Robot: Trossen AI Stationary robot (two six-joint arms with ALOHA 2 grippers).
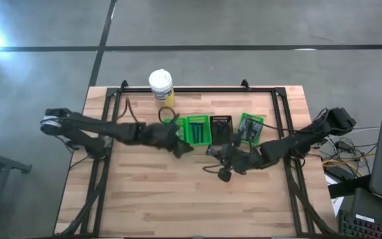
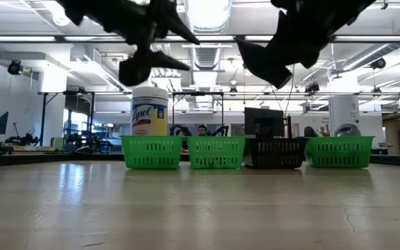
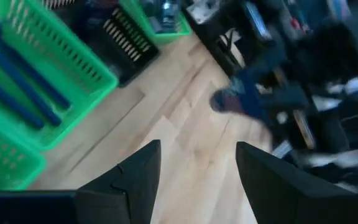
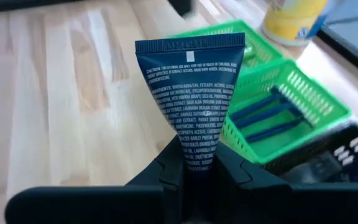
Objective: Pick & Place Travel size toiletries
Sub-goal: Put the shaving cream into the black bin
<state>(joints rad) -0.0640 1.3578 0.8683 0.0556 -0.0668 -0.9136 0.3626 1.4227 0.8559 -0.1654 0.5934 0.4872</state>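
Bench: pale wooden plank bench, baskets along its far side.
Right gripper: clamped on a dark navy plastic tube with white print, held above the bench.
Handling: light, soft, squashy (pinch near cap).
Left gripper: parted, empty, by green slatted basket.

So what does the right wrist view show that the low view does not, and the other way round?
Only the right wrist view shows the dark blue plastic tube with white print clamped in the right end effector, and thin dark blue razor-like sticks lying in a green slotted plastic tray. Only the low view shows all four small trays in a row, three green and one black slotted plastic tray, with the room behind them. Both show the white-lidded yellow-labelled jar and the light wooden table.
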